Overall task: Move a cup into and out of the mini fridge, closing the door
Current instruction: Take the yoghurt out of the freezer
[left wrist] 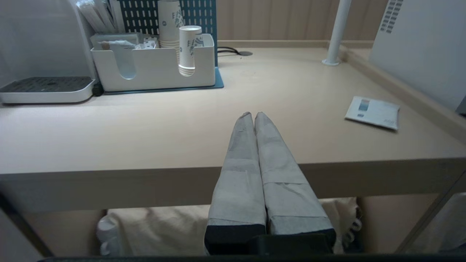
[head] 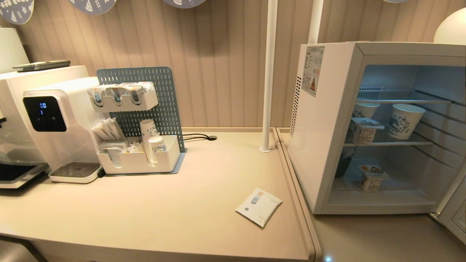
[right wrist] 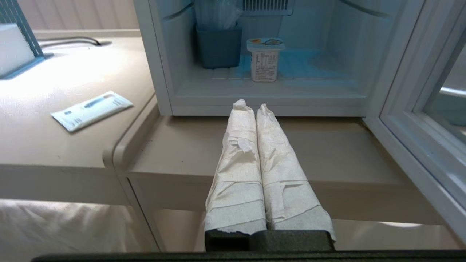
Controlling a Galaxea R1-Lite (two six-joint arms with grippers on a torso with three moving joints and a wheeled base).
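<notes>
The white mini fridge (head: 320,138) stands open at the right of the counter. Its door (head: 453,211) is swung out to the right, and the right wrist view shows the door's inner face at a slant. A small white cup (head: 371,178) with a yellow-orange foil lid stands upright on the fridge floor. My right gripper (right wrist: 251,103) is shut and empty, held low in front of the fridge's counter, pointing at that cup (right wrist: 265,60). My left gripper (left wrist: 253,113) is shut and empty, level with the table's front edge. Neither arm shows in the head view.
A similar small cup (head: 364,131) and two paper cups (head: 404,120) sit on the middle wire shelf. A blue container (right wrist: 218,47) stands at the fridge's back. A sachet (head: 259,206) lies flat on the table. A cup organiser (head: 142,153), a water dispenser (head: 54,123) and a white pole (head: 268,72) stand behind.
</notes>
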